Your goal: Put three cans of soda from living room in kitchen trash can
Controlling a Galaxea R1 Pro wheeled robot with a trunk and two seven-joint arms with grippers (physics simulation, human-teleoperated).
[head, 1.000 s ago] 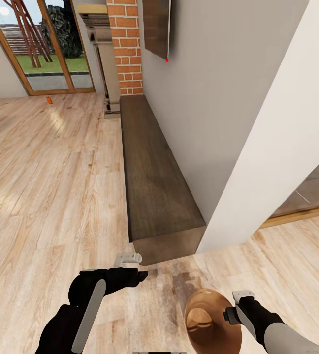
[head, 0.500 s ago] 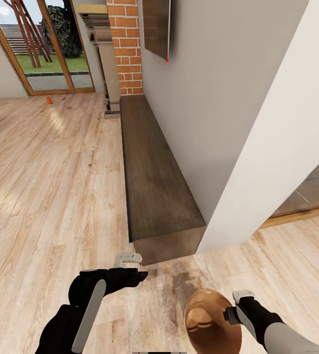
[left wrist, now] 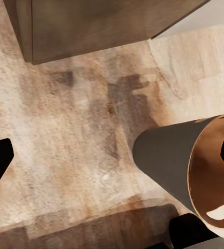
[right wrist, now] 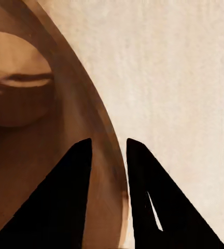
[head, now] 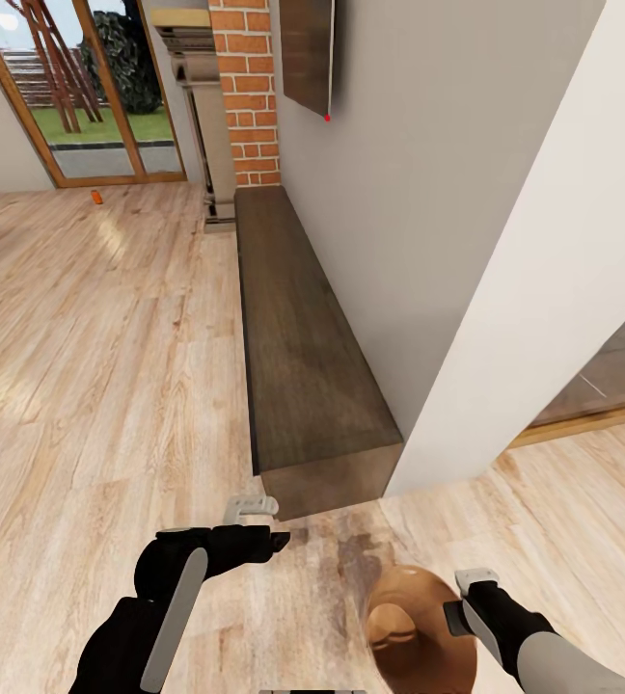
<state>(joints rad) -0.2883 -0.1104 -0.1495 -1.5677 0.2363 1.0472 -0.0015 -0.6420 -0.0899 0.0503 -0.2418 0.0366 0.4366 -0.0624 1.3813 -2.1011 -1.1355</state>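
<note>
The tash can stands on the wood floor in the head view, its tan inside facing up. My right gripper is shut on its rim; the right wrist view has the two black fingers astride the rim of the tash can. My left gripper is open with nothing in it, to the left of the bin. The left wrist view looks down at the grey outside of the tash can. One small orange can of soda lies far off on the floor by the glass doors.
A long dark wooden bench runs along the grey wall straight ahead. A white wall corner stands at the right, with a doorway threshold beyond it. A brick column and glass doors are at the back. Open wood floor lies to the left.
The tash can has shifted slightly to the right in the head view, in my right gripper. The left arm and the camera have not moved.
</note>
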